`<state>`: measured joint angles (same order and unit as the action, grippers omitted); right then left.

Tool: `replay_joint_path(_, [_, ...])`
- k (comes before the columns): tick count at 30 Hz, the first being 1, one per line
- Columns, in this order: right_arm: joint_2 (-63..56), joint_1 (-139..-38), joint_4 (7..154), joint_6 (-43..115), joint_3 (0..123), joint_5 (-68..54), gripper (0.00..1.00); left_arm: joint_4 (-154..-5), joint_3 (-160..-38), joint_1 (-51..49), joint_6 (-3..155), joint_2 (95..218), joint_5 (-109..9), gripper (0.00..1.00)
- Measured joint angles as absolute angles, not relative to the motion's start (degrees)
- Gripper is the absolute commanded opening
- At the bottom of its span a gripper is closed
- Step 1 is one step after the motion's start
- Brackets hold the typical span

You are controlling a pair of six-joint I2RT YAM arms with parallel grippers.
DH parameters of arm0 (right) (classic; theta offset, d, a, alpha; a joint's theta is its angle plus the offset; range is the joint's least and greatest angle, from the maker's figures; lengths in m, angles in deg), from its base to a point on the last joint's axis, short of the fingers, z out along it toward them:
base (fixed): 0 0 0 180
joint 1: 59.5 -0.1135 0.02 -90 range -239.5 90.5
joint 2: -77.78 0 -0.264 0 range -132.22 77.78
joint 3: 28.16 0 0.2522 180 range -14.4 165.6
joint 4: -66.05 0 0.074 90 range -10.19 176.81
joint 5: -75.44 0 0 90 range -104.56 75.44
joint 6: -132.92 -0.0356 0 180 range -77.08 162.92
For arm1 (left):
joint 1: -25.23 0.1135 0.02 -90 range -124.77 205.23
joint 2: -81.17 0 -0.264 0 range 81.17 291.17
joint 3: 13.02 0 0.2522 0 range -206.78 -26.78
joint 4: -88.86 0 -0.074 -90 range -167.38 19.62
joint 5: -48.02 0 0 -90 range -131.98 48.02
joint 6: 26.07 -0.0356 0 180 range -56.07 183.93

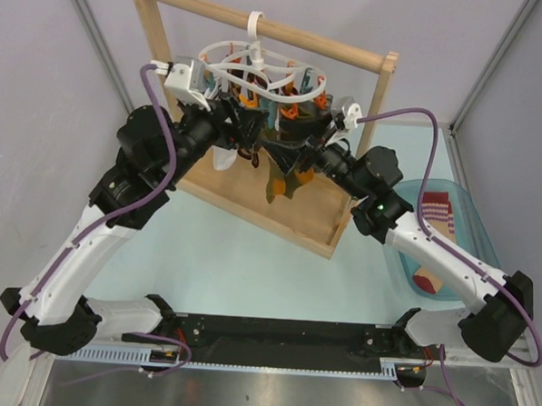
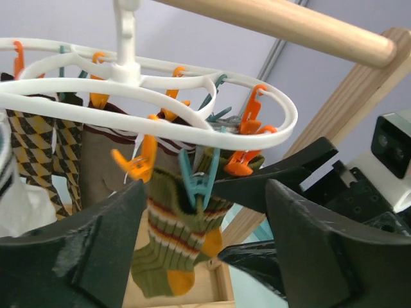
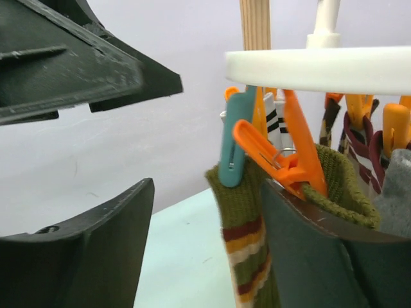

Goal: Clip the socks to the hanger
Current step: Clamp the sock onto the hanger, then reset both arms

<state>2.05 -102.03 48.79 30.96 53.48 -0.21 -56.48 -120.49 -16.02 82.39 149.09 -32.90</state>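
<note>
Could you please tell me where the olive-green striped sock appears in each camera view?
Top external: the olive-green striped sock hangs at centre, below the hanger.
Left wrist: lower centre, under a teal clip.
Right wrist: bottom centre, under the same clip.
Shared landmark: the white hanger above it.

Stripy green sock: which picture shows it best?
Left wrist view: the green striped sock hangs nearly whole from a teal clip. The right wrist view shows only its upper part; the top view shows it small and distant.
</note>
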Motion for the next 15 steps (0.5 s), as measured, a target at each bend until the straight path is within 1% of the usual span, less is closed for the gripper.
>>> replay_joint_path(3, [4.81,-102.07,52.44,31.44,53.48,-0.69,0.80,-55.69,-120.06,-16.07,81.45,146.75,-31.94,1.00])
replay_joint_path(4, [6.42,-102.07,54.49,32.03,53.48,-1.30,0.82,-55.40,-119.34,-16.07,81.06,145.44,-31.22,1.00])
replay_joint_path(5, [8.06,-102.07,56.61,32.51,53.48,-2.04,0.85,-54.97,-118.59,-16.07,80.47,143.99,-30.45,1.00])
replay_joint_path(9, [15.32,-102.13,65.16,34.74,53.59,-6.22,0.91,-53.33,-114.22,-16.11,78.28,136.98,-26.19,1.00])
replay_joint_path(12, [22.05,-102.16,73.66,36.84,53.78,-12.47,0.94,-52.45,-109.92,-16.13,76.14,130.27,-21.71,1.00])
replay_joint_path(15, [28.13,-102.11,82.55,38.37,54.18,-20.93,0.99,-52.10,-104.98,-16.13,74.24,123.14,-17.49,1.00])
